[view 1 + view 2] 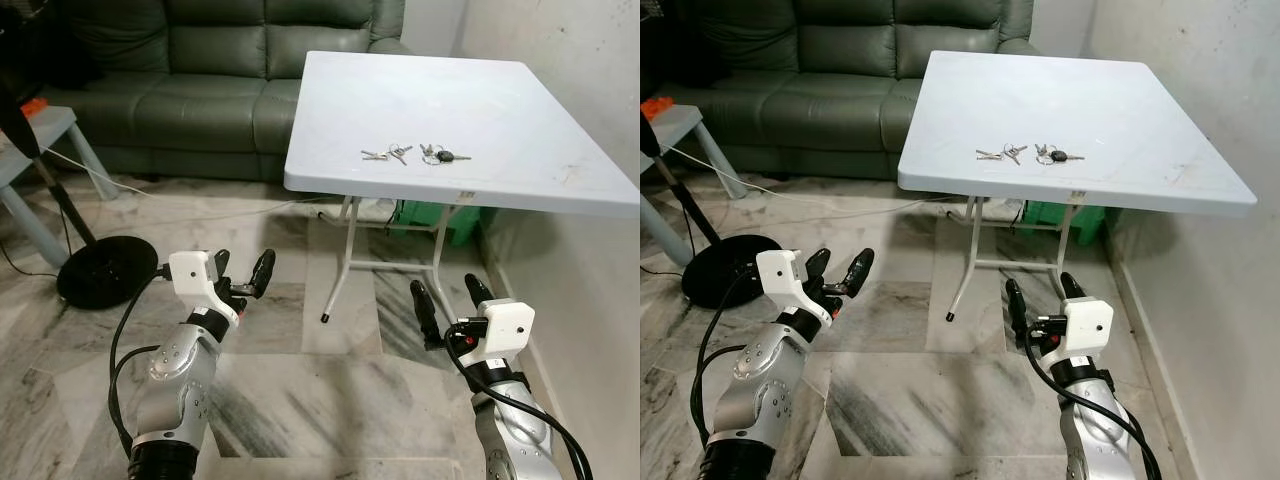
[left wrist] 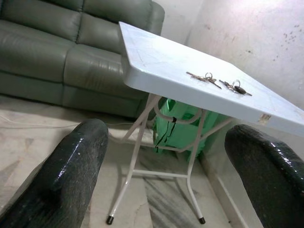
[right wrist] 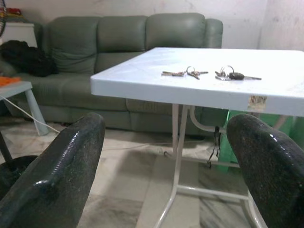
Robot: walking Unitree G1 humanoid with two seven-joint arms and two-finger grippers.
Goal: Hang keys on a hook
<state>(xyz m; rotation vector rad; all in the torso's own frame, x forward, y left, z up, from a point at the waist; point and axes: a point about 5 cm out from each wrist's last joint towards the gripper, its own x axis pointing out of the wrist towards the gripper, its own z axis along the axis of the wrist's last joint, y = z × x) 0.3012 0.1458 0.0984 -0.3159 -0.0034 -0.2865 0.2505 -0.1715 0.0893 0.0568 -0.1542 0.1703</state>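
Note:
Two bunches of keys lie on a white folding table (image 1: 520, 110) near its front edge: a plain silver bunch (image 1: 387, 154) on the left and a bunch with a black fob (image 1: 443, 155) on the right. The same bunches appear in the left wrist view (image 2: 203, 78) (image 2: 235, 87) and in the right wrist view (image 3: 185, 73) (image 3: 235, 75). My left gripper (image 1: 241, 277) is held just above table-top height, open and empty, short of the table. My right gripper (image 1: 449, 300) is open and empty, short of the table's front edge.
A green sofa (image 1: 200, 90) stands behind the table. A black fan base (image 1: 105, 268) with its pole sits on the marble floor at left, beside a pale side table (image 1: 40, 130). A green bin (image 1: 440, 218) is under the table. A white wall (image 1: 600, 60) runs along the right.

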